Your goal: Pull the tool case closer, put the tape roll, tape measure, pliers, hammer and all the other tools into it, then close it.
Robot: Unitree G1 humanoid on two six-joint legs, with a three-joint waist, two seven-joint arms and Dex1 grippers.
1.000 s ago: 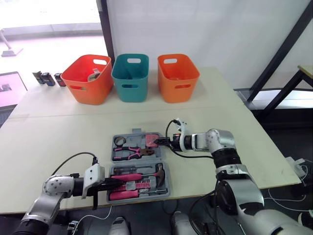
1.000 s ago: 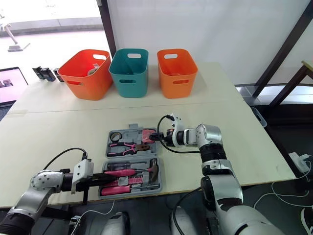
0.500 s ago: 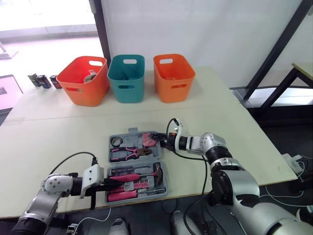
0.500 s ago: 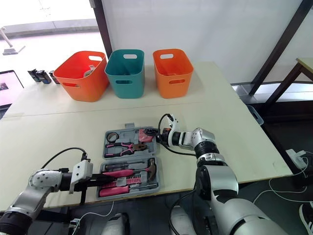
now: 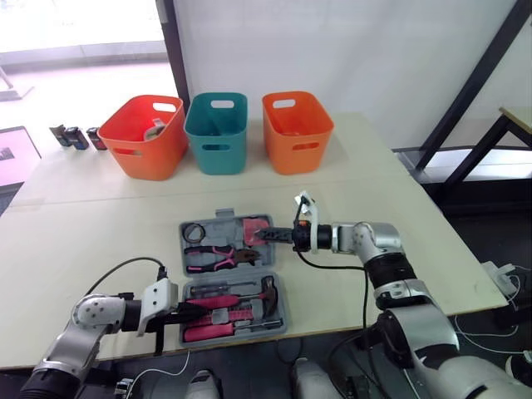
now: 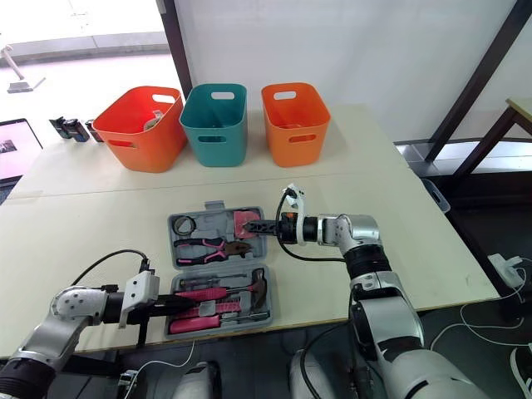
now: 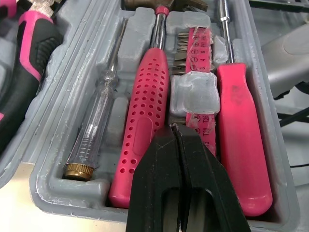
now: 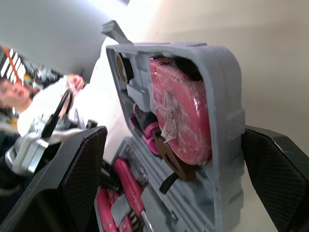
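Note:
The grey tool case lies open near the table's front edge. Its far half holds the tape roll, the pliers and the pink tape measure. In its near half lie the hammer, a pink screwdriver and a clear tester screwdriver. My right gripper is open, its fingers straddling the far half's right end beside the tape measure. Whether they touch it I cannot tell. My left gripper is shut and empty over the hammer's handle at the case's front left.
A red-orange bin, a teal bin and an orange bin stand in a row at the table's back. Small dark items sit at the far left. A person is seen beyond the table.
The camera has shifted. My right gripper has turned at the wrist and risen a little at the case's far half, which now sits a little further left. The left gripper has stayed put.

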